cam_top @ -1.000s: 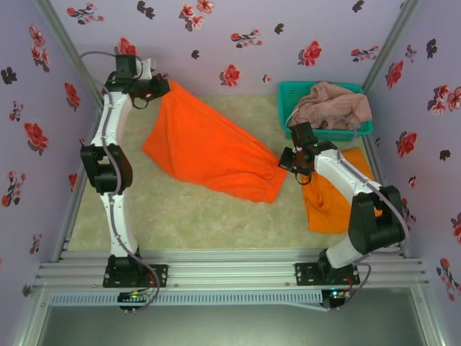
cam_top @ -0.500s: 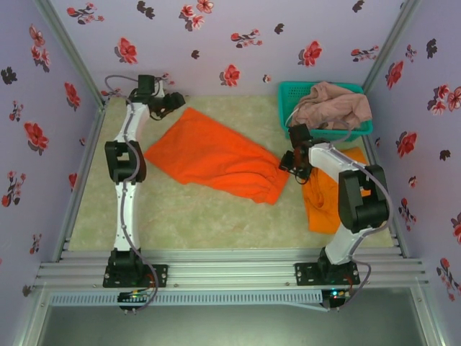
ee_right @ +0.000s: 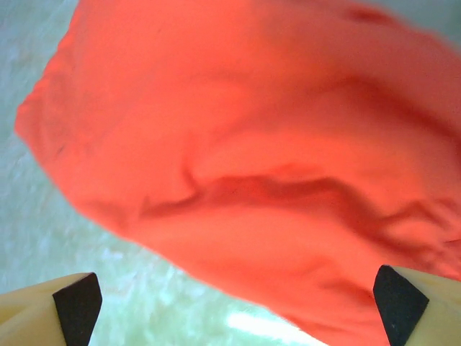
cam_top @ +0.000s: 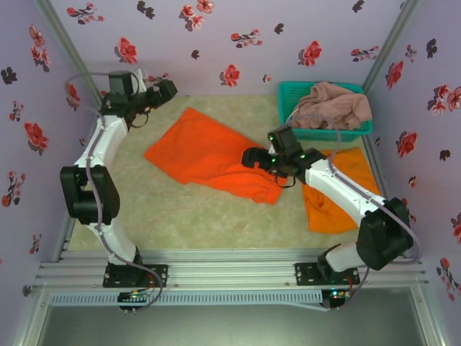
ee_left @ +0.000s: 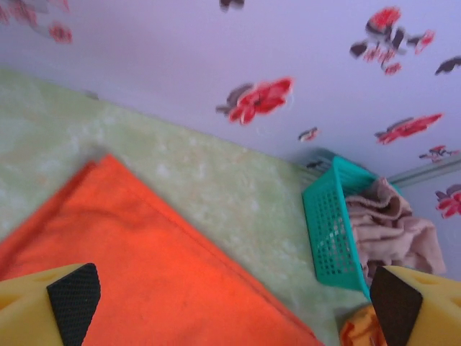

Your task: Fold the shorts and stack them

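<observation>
Three shorts are in play, and one orange pair (cam_top: 209,155) now lies flat on the bench (cam_top: 180,216), well to the left of the teal basket (cam_top: 292,94) in the overhead view. A second ago it hung stretched between the two arms; since then both have lowered it and let go. The left tool (cam_top: 164,88) has drawn back toward the far wall, farther from the basket than the cloth is. Its pads (ee_left: 72,295) are spread with nothing between them. The right tool (cam_top: 248,157) hovers over the end of the cloth nearer the basket, also spread and empty.

The second orange pair (cam_top: 338,194) lies just in front of the basket, partly under the right arm. The pink-beige pair (cam_top: 331,104) is heaped in the basket.

Judging by this, the spreading step is done and the first fold comes next. The end nearer the basket looks rumpled in the right wrist view and may need smoothing first.
</observation>
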You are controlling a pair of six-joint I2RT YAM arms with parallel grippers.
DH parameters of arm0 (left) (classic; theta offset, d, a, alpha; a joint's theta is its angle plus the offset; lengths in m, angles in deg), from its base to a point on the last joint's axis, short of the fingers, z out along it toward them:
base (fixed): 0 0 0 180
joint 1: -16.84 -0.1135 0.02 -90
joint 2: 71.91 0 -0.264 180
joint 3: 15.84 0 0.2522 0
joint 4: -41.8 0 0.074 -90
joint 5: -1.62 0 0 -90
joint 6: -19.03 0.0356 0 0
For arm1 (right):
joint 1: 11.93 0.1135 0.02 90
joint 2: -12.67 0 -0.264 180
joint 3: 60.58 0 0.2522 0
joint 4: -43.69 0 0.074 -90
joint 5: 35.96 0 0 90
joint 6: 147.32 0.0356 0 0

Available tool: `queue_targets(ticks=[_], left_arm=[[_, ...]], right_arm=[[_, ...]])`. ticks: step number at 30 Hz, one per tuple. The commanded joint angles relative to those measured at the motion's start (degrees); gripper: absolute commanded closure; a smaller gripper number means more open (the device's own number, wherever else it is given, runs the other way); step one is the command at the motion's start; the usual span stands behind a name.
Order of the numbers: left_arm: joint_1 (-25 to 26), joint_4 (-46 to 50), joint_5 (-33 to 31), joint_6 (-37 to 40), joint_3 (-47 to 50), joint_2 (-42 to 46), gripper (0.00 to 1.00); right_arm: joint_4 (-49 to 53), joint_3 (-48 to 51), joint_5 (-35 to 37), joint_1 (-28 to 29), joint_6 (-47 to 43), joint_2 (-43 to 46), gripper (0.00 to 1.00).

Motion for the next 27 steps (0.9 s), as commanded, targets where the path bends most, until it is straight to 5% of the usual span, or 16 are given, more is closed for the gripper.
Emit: queue_targets(ticks=[1,14,27], left_arm=[[2.3,-7.9,2.5,-6.4,11.2,-2.6,0.01],[4.3,-18.9,0.6,-7.4,26.3,-7.0,0.01],[4.3,-23.0,-8.1,-8.0,53.0,11.2,0.01]], right_arm=[[-4.6,3.4,-0.5,2.3,4.0,0.8,0.01],[-9.0,11.9,1.3,3.7,7.4,-7.7,0.01],[5.5,7.7,1.7,-1.8,-6.6,-12.5,0.01]])
